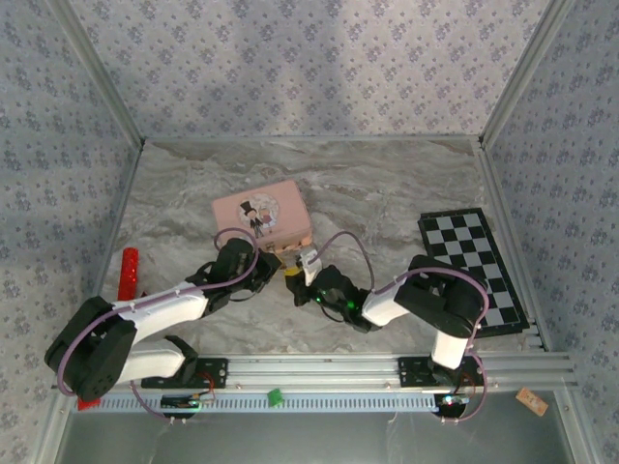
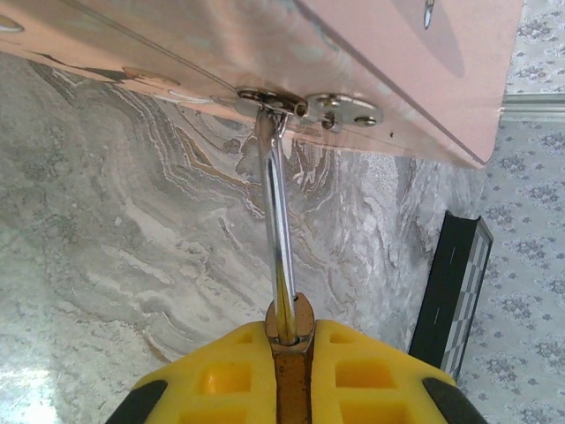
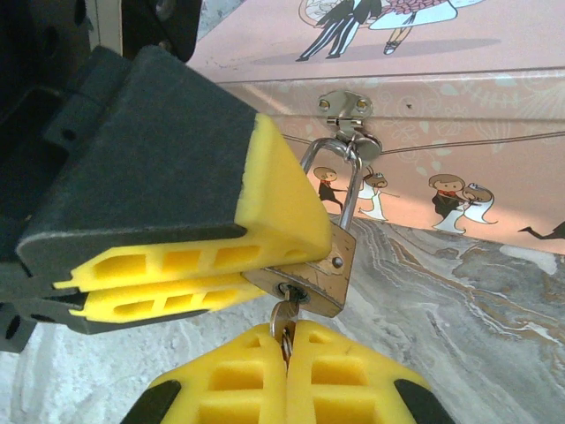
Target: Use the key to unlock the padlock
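brass padlock hangs tilted, key in keyhole.

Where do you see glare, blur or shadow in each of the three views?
Left wrist: a bright glint runs down the shackle, the tin looks glossy with reflections, and the left gripper at the bottom is soft. Right wrist: the padlock and key are sharp, the right gripper slightly blurred. Top external: light is even, no hard shadows, the padlock too small to make out.
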